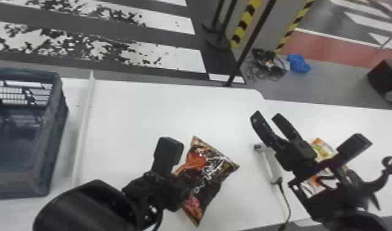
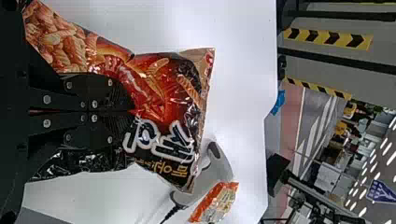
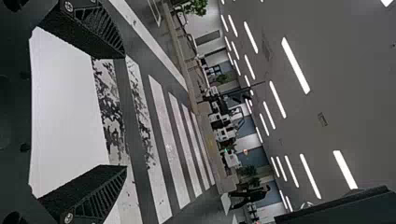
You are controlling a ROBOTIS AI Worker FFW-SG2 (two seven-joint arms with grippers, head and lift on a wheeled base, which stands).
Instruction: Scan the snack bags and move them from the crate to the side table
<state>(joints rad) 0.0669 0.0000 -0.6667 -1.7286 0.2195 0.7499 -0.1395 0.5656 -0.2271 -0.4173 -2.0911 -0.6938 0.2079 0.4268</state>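
My left gripper (image 1: 177,193) has its flat black fingers clenched on a glossy black-and-red plastic snack bag (image 1: 215,167), over the smooth white surface (image 1: 137,116); my right gripper (image 1: 267,115) has its fingers parted.

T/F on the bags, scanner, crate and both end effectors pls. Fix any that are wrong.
1. The left end effector grips a dark snack bag. True.
2. The crate stands at the head view's left side. True.
3. The gripped bag is inside the crate. False: it is at the white table, to the crate's right.
4. The right end effector has its fingers apart. True.
5. It holds the scanner. False: nothing is between its fingers, and the scanner lies on the table.
6. In the head view, the orange-and-white bag is left of the scanner. False: the orange-and-white bag is to its right, partly hidden by the right arm.
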